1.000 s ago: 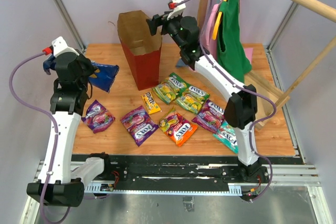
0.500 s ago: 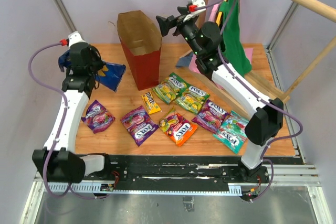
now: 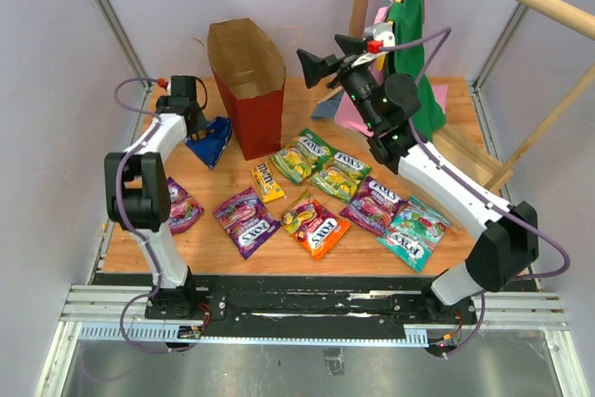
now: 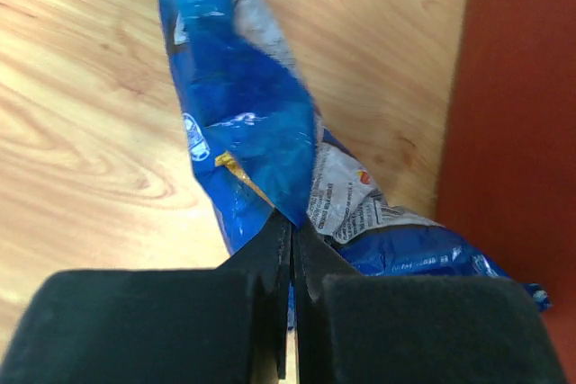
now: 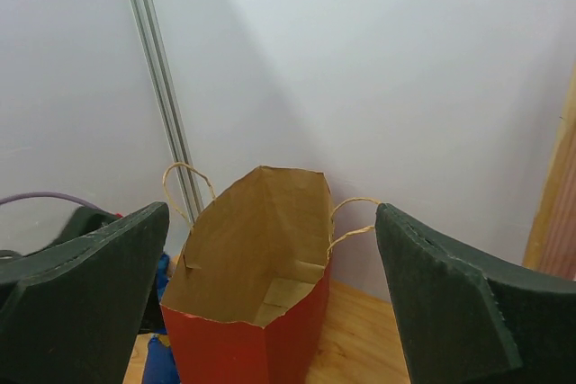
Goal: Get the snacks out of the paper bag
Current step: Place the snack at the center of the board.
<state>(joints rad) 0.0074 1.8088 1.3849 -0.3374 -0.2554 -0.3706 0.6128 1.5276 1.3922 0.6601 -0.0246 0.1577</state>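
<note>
The dark red paper bag [image 3: 251, 99] stands upright at the back of the table, and its brown inside [image 5: 256, 258] shows no packet. My left gripper [image 3: 195, 129] is shut on a blue snack packet [image 4: 270, 177], low on the wood just left of the bag [image 4: 522, 114]. My right gripper [image 3: 321, 67] is open and empty, up in the air right of the bag's mouth. Several glossy packets lie in front: purple [image 3: 246, 220], orange [image 3: 316, 227], green [image 3: 302, 155], teal [image 3: 412, 230], a small yellow one [image 3: 268, 181].
A wooden rack [image 3: 483, 53] with green [image 3: 414, 53] and pink garments stands at the back right. A purple packet [image 3: 178, 206] lies near the left edge beside the left arm. Grey walls close the back and sides.
My left gripper has carried the blue packet down and right, from mid-air to the table beside the bag. My right gripper has pulled up and right, away from the bag's rim.
</note>
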